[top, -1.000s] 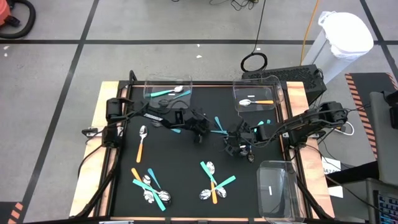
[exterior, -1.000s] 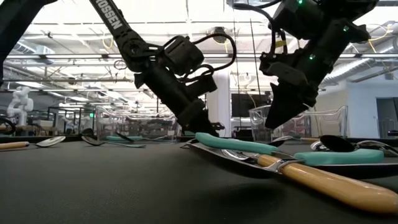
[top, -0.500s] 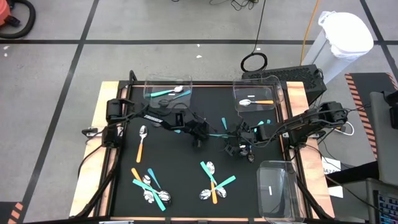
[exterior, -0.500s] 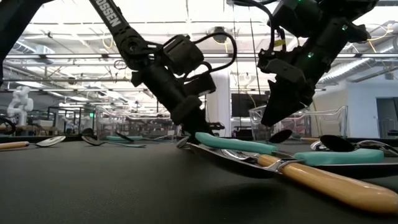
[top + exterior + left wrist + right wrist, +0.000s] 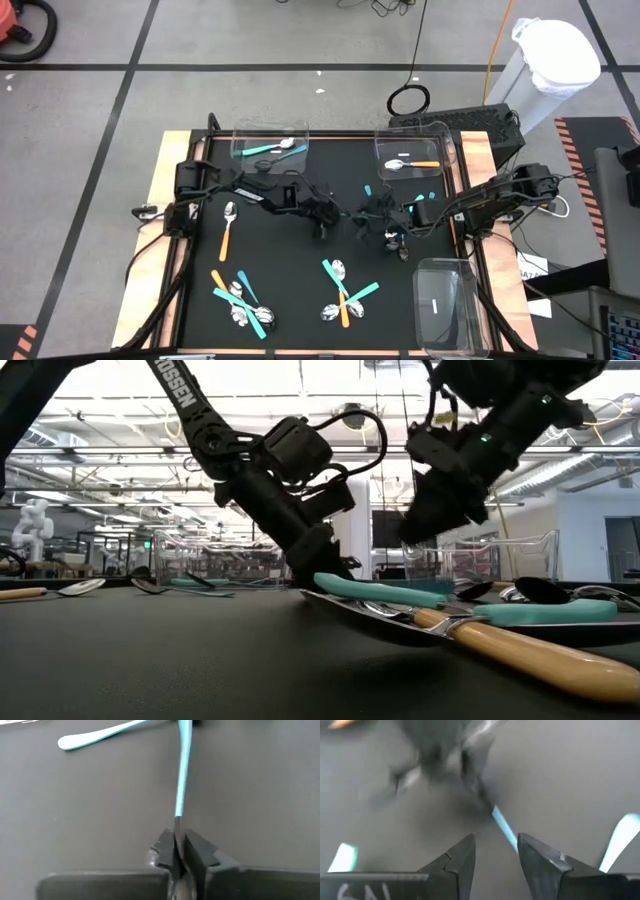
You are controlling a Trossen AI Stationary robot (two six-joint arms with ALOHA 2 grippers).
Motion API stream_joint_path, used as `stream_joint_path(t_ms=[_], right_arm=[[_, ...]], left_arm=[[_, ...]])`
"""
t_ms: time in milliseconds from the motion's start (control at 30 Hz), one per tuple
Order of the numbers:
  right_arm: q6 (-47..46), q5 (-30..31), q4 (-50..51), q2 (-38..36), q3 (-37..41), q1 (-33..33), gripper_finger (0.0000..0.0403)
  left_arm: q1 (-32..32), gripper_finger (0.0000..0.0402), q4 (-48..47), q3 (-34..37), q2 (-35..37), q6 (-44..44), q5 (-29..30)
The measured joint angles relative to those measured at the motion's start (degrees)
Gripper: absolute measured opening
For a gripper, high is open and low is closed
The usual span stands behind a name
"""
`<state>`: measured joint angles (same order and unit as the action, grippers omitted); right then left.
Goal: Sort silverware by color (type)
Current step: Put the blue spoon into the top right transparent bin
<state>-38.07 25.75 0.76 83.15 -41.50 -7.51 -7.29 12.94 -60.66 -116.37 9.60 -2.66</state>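
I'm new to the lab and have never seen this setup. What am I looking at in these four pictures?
Two dark robot arms work at a black table, sorting spoons with teal or orange handles. One picture looks straight down, one looks level across the tabletop, and two come from cameras on the wrists. The left gripper is shut on a teal-handled utensil at mid-table. The right gripper is open, just across from it. Loose spoons lie in clusters near the front edge. Clear bins sit at the back: one holds teal pieces, another an orange-handled spoon.
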Motion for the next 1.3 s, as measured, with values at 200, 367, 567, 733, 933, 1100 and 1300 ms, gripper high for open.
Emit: stream_joint_path(t_ms=[200, 367, 567, 733, 933, 1100, 1300], right_arm=[[-1.59, 4.29, -9.62, 0.24, 0.0, 0.39, 0.0142], [-0.72, 0.47, -18.14, 0.31, 0.0, -0.13, 0.0142], [-0.23, -0.38, -17.47, 0.46, 0.01, 0.43, 0.0142], [-2.03, -0.63, -24.22, 0.46, 5.74, 0.42, 0.0142], [-2.38, -3.41, -48.11, 0.46, 19.37, 0.79, 0.0142], [-0.14, -3.32, -56.36, 0.46, 22.75, 1.99, 0.0142], [9.01, -3.33, -59.89, 0.44, 20.13, 2.44, 0.0142]], left_arm=[[0.59, 0.0015, -3.03, 0.09, 5.06, -1.76, 16.09], [2.32, 0.0011, -2.56, 0.99, 6.68, -3.74, 22.88], [3.33, 0.0011, -1.73, 1.26, 6.77, -8.26, 22.7], [3.06, 0.0011, -1.65, 1.6, 7.54, -12.3, 18.85], [2.12, 0.0011, 8.9, 6.46, 8.87, -16.07, 9.06], [0.19, 0.0011, 30.75, 12.02, 9.25, -22.78, -4.52], [-0.05, 0.0011, 34.81, 13.31, 9.04, -24.37, -5.81]])
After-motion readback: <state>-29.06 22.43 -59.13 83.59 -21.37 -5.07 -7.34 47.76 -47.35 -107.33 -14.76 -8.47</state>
